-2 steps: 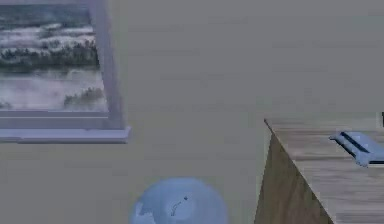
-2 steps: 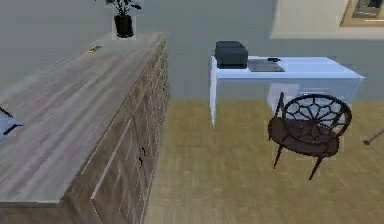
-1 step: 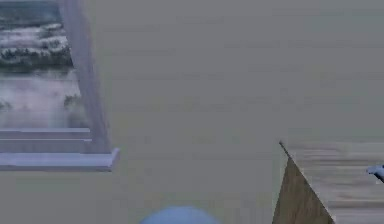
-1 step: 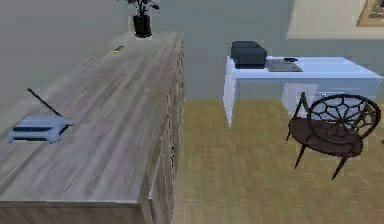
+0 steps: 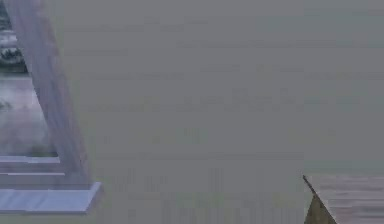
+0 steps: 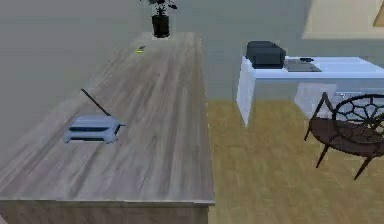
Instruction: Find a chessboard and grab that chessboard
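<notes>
A long wooden table [image 6: 150, 110] runs up the arm side view's left and middle. On it lies a flat blue-grey device with a thin dark antenna [image 6: 94, 127]. At the table's far end stands a dark pot with a plant [image 6: 160, 22], and a small yellowish thing [image 6: 141, 50] lies near it. No thing here has the look of a chessboard.
A white desk [image 6: 330, 72] at the arm side view's right carries a dark box [image 6: 265, 53] and a flat grey thing [image 6: 302, 65]. A dark wicker chair [image 6: 352, 125] stands before it. In the forward view, a window frame [image 5: 55, 110] is left, a wooden corner [image 5: 345, 195] bottom right, before a grey wall.
</notes>
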Tool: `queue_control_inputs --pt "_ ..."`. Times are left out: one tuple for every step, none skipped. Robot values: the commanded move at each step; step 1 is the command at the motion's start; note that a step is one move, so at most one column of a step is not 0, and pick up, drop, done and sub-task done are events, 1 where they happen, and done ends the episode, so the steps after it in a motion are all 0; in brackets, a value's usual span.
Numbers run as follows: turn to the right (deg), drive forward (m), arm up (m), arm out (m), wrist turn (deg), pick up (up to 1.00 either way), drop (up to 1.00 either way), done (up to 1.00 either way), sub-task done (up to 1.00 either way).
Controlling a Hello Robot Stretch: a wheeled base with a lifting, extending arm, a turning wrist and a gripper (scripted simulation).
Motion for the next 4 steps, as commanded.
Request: queue_control_inputs --pt "-45.0 0.00 0.00 0.00 0.0 0.00 0.00 0.00 0.00" --pt "-45.0 0.00 0.00 0.00 0.0 0.00 0.00 0.00 0.00" --pt "-45.0 0.00 0.00 0.00 0.0 0.00 0.00 0.00 0.00" --pt "-15.0 0.00 0.00 0.00 0.0 0.00 0.00 0.00 0.00"
